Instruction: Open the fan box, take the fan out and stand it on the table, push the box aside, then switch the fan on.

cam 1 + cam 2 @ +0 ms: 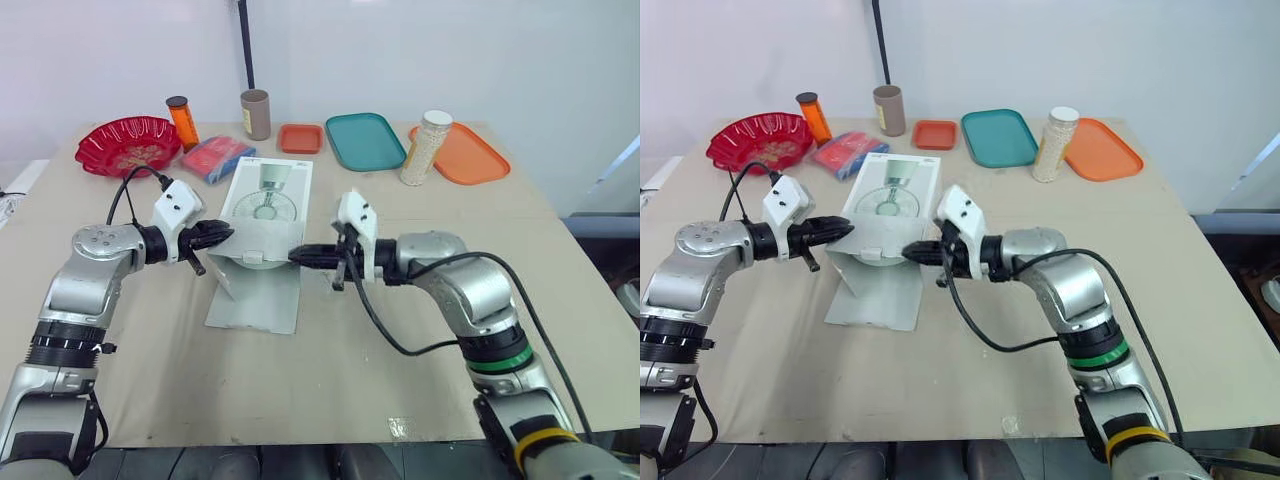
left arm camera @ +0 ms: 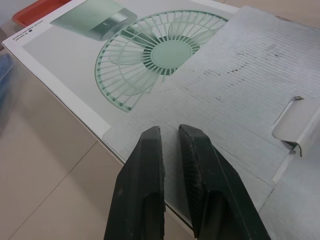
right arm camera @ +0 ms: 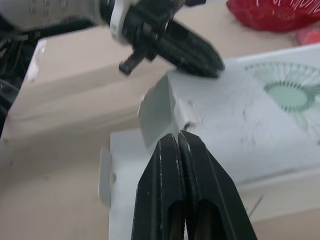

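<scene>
The white fan box (image 1: pixel 268 195), printed with a green fan, lies flat at the middle of the table. Its near end is raised as a grey flap (image 1: pixel 250 250), and a long lid panel (image 1: pixel 255 300) lies flat on the table in front. My left gripper (image 1: pixel 222 235) touches the flap's left corner, its fingers (image 2: pixel 150 165) close together with only a thin slit between them. My right gripper (image 1: pixel 298 256) is shut with nothing in it, its tip against the flap's right side. The right wrist view shows its fingers (image 3: pixel 167 175) pressed together over the flap. The fan itself is hidden but for its round edge, which shows under the flap.
Along the back stand a red bowl (image 1: pixel 128 143), an orange bottle (image 1: pixel 182 122), a brown cylinder (image 1: pixel 255 113), a small orange tray (image 1: pixel 300 138), a teal tray (image 1: pixel 365 140), a jar of white beads (image 1: pixel 427 148) and an orange tray (image 1: pixel 465 155). A red packet (image 1: pixel 216 157) lies near the box's far left corner.
</scene>
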`<action>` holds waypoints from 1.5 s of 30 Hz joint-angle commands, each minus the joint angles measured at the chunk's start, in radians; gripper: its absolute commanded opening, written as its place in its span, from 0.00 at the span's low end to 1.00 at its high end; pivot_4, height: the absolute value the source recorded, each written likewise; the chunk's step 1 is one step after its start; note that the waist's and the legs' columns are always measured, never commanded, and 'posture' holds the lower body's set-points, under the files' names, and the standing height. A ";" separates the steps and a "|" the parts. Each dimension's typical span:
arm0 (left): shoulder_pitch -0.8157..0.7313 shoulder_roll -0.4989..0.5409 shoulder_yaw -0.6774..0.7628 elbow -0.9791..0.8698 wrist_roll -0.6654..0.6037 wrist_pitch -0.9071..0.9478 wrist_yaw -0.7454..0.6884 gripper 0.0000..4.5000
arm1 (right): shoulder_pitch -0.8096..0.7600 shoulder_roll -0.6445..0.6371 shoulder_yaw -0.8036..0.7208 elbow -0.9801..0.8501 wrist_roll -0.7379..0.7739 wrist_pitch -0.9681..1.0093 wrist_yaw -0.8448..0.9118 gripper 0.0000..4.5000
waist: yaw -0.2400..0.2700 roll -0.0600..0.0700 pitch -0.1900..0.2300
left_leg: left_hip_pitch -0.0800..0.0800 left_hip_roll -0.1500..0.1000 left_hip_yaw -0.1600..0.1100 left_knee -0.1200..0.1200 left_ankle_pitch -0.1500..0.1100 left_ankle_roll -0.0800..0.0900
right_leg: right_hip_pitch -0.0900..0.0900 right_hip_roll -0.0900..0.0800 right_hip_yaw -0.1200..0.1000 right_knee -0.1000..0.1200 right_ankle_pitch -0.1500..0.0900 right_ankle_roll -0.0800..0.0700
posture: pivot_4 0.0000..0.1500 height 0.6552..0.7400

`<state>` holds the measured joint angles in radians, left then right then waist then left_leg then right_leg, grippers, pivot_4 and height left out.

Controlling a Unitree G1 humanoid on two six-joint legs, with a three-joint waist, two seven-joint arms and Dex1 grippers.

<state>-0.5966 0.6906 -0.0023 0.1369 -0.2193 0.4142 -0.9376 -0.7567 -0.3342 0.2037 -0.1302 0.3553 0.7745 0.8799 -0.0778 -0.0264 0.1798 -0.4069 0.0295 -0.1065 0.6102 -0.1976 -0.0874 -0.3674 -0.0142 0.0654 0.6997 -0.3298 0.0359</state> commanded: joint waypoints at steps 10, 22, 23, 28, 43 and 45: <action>0.034 0.042 0.019 -0.173 -0.054 0.075 -0.038 0.15 | -0.058 0.046 0.102 0.209 -0.185 -0.090 -0.152 0.01 | 0.000 0.000 0.000 | -0.001 0.000 0.000 0.000 0.000 0.000 | -0.002 0.000 0.000 0.000 0.000 0.000 | 1.00 1.00; 0.214 0.204 -0.061 -0.410 -0.018 0.076 -0.124 0.15 | -0.063 0.080 0.073 0.258 -0.207 -0.102 -0.224 0.01 | 0.002 0.000 0.000 | -0.001 0.000 0.000 -0.001 0.000 0.000 | -0.001 0.000 0.000 0.000 0.000 0.000 | 1.00 1.00; 0.221 0.221 -0.068 -0.411 0.000 0.071 -0.127 0.15 | -0.062 0.080 0.074 0.258 -0.209 -0.103 -0.221 0.01 | 0.002 0.000 0.000 | -0.001 0.000 0.000 -0.001 0.000 0.000 | -0.001 0.000 0.000 0.000 0.000 0.000 | 1.00 1.00; 0.229 0.278 -0.072 -0.380 0.060 0.053 -0.115 0.15 | -0.061 0.083 0.077 0.259 -0.211 -0.110 -0.212 0.01 | 0.002 0.000 0.000 | 0.000 0.000 0.000 -0.002 0.000 0.000 | -0.001 0.000 0.001 0.000 0.000 0.000 | 1.00 1.00; 0.173 0.171 0.000 -0.186 0.144 0.061 0.109 0.15 | -0.041 0.093 0.093 0.252 -0.213 -0.130 -0.187 0.01 | 0.003 -0.001 0.000 | -0.001 0.000 0.001 -0.002 0.000 0.000 | -0.002 0.000 0.000 0.000 0.000 0.000 | 1.00 1.00; 0.166 0.095 0.012 -0.152 0.150 0.063 0.187 0.15 | -0.044 0.094 0.091 0.256 -0.214 -0.131 -0.185 0.01 | 0.003 -0.001 0.000 | -0.001 0.000 0.001 -0.002 0.000 0.000 | -0.002 0.000 0.000 0.000 0.000 0.000 | 1.00 1.00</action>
<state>-0.4073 0.8075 -0.0380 -0.0241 -0.0696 0.4785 -0.8143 -0.8112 -0.2420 0.2796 0.1126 0.1515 0.6321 0.6925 -0.0750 -0.0279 0.1797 -0.4082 0.0299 -0.1059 0.6080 -0.1975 -0.0874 -0.3701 -0.0140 0.0658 0.6999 -0.3299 0.0355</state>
